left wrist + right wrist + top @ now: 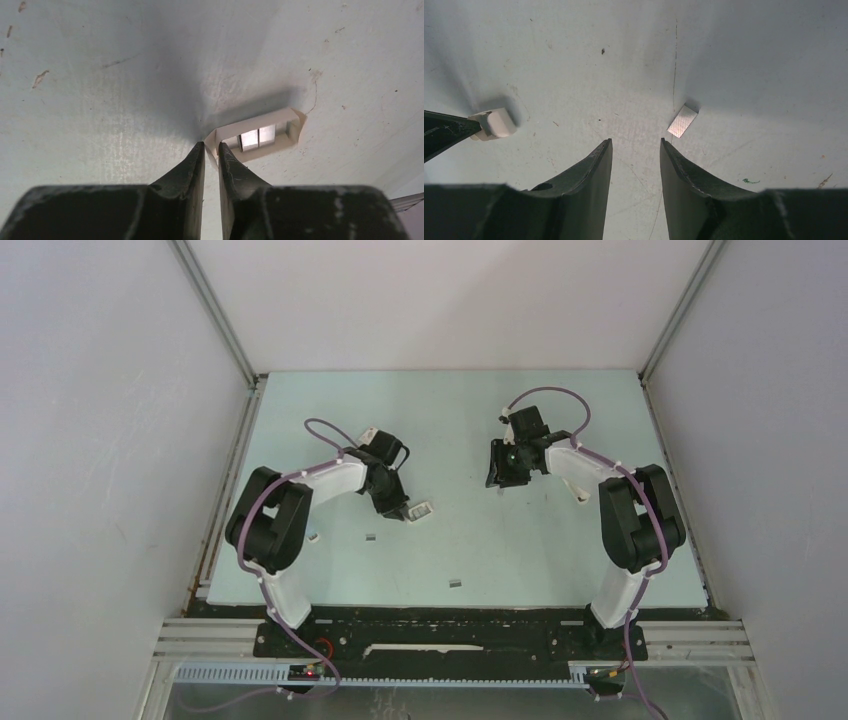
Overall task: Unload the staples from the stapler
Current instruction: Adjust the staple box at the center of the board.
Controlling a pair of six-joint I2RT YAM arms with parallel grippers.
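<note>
Staples [371, 537] lie loose on the pale green counter [560, 560] as short grey strips. One is left of the box [421, 509] and a little nearer the arm bases, and another strip [455, 582] is nearer still, to the box's right. Farther left of the box, by the left arm's elbow, is what looks to be the stapler [313, 537], a slim white piece (too small from above to be sure), apart from both hands.

The left hand [210, 146] is almost closed, its black fingertips pinching one thin end wall of the box, whose open face tilts toward the wrist camera. The box is small and pinkish-white, with thin walls and folded corners like card. Inside it sit two bright silvery blocks of staples, side by side with a dark seam between them.

The right hand [634, 145] is right of the box and farther back, its fingers moderately apart with nothing between them. In its wrist view a finely ribbed silvery strip [683, 120] lies flat just ahead of one fingertip. The box shows at the left edge as a rounded white block against the other arm's black finger. The counter is matte, scuffed and finely scratched, and plain white walls [100, 440] enclose it.
</note>
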